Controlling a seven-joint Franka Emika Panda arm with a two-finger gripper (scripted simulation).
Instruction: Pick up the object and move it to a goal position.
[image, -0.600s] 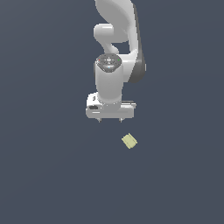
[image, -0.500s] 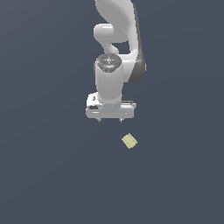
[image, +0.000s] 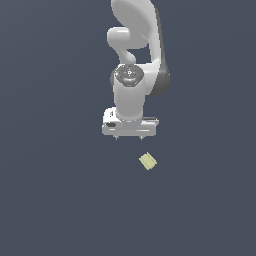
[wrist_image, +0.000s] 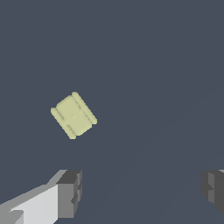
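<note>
My pincer (image: 129, 136) hangs with its fingers (wrist_image: 69, 193) set wide apart, nothing between them. The object (image: 147, 161), a small pale yellow-green block, lies on the dark grey floor (image: 55, 190) at about five o'clock from my pincer in the exterior view, near but untouched, turned askew.
</note>
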